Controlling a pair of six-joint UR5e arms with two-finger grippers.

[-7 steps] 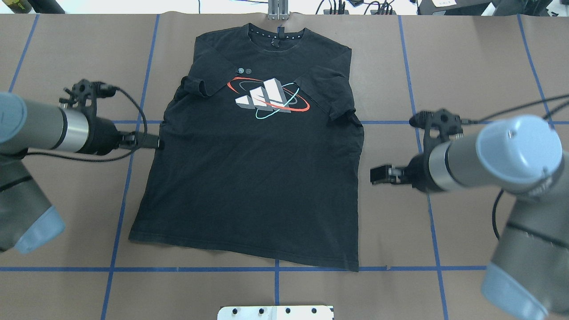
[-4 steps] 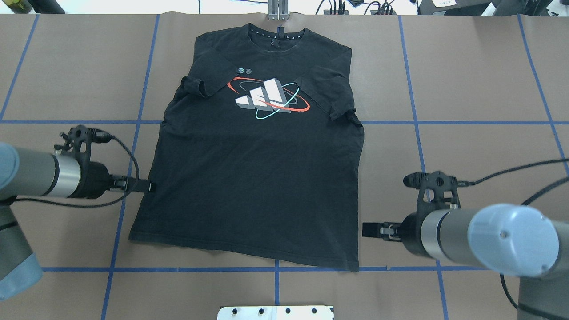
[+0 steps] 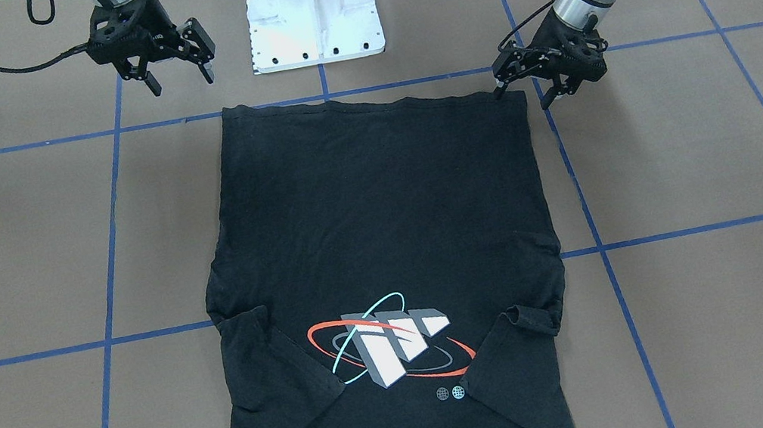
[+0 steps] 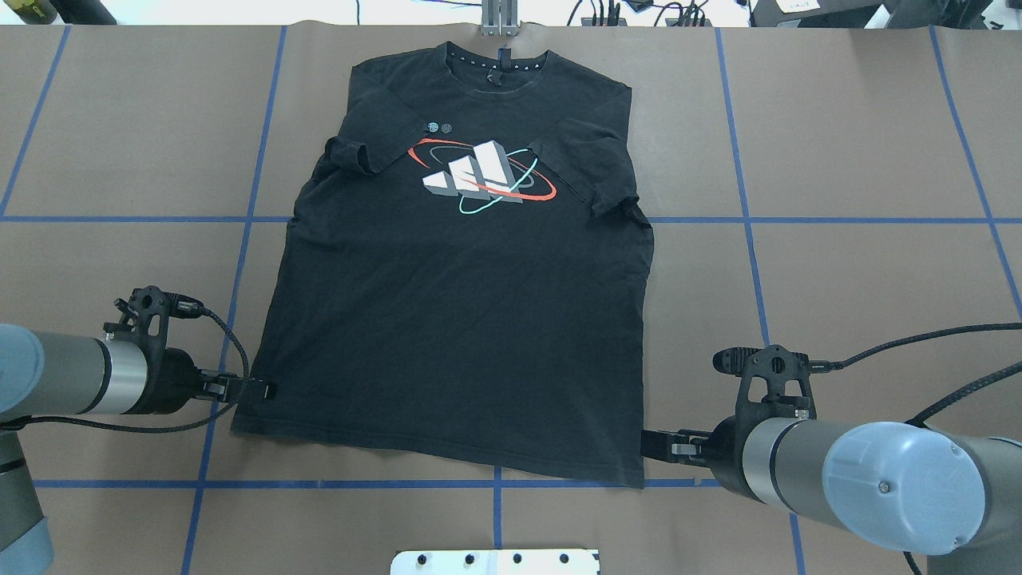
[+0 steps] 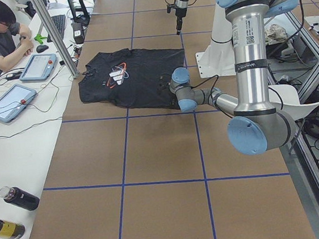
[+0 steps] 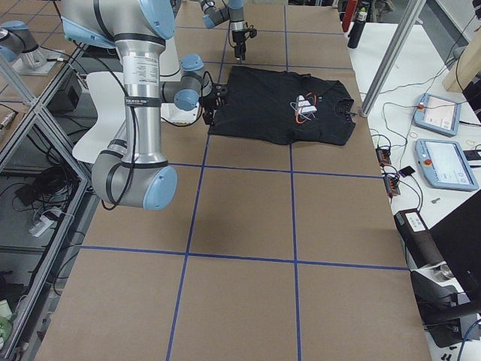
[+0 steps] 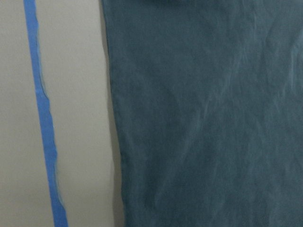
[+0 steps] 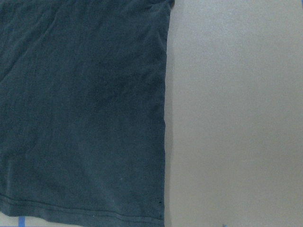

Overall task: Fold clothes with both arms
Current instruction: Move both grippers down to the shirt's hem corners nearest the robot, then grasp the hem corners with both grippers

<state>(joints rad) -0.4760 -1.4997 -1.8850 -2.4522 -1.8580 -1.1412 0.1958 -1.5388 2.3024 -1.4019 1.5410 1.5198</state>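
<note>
Left tool (image 4: 259, 390) and right tool (image 4: 653, 444) hanging open by the T-shirt (image 4: 463, 319) hem (image 4: 431, 449)

I am watching both sitting with jaws spread, each just beside a near hem corner. The black T-shirt is lying flat, print (image 4: 483, 180) up, on the brown desk (image 4: 838, 144), sleeves (image 4: 355, 152) folded inward, collar (image 4: 497, 57) pointing at the far edge.

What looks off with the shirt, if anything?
The shirt lies askew: its hem slants against the blue tape line, meeting it near the right gripper. Both sleeves lie folded over the chest.
</note>
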